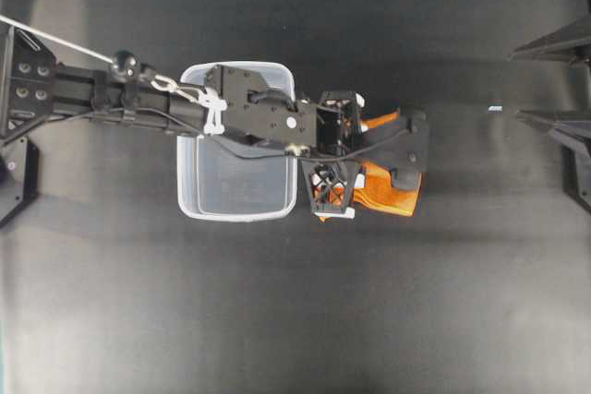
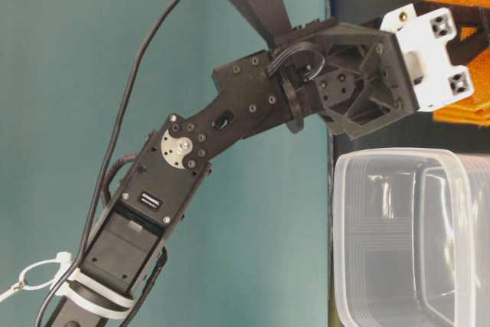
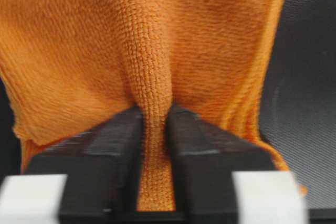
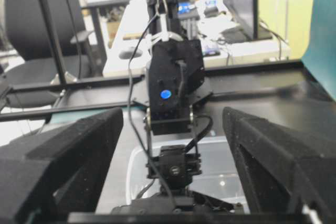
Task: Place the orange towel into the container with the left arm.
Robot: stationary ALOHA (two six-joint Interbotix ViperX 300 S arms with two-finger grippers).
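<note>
- Two black fingers point(image 3: 113, 156) of the left gripper point(image 3: 155, 129) pinch a raised ridge of the bright orange fuzzy towel point(image 3: 147, 51).
- That towel point(image 1: 392, 186) lies on the dark table point(image 1: 369, 320), just beside the clear rectangular plastic tub point(image 1: 238, 211).
- Over at the far edge, the right gripper point(image 4: 173, 129) sits spread wide, holding nothing.

orange towel point(image 1: 388, 186) largely hidden beneath left arm point(image 1: 268, 113), container point(image 2: 406, 235) cut off at frame edge

The container point(image 1: 238, 202) sits at the middle of the tabletop point(image 1: 295, 320). The orange towel point(image 1: 392, 193) lies just to its right, outside it.
</note>
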